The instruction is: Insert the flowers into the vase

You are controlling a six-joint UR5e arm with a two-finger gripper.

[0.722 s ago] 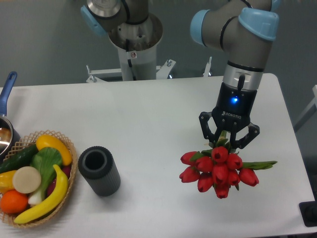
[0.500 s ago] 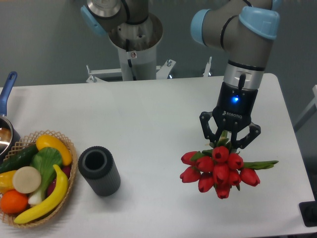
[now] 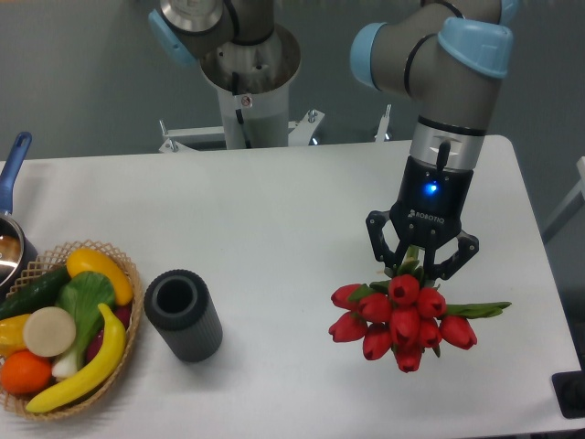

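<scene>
The flowers (image 3: 398, 316), a bunch of red tulip buds with green leaves, are held in the air above the right of the white table (image 3: 274, 201). My gripper (image 3: 420, 263) comes down at a slant onto the top of the bunch, and its fingers are shut on the green stems. A long leaf sticks out to the right. The buds are clear of the table. The vase (image 3: 183, 315), a short dark grey ribbed cylinder with an open black mouth, stands upright far to the left of the gripper, near the basket.
A wicker basket (image 3: 123, 352) of fruit and vegetables sits at the front left, beside the vase. A pot with a blue handle (image 3: 11, 174) is at the left edge. The metal robot pedestal (image 3: 247, 82) stands behind the table.
The gripper and the bunch have shifted a few pixels to the left. The vase and basket have not moved.
</scene>
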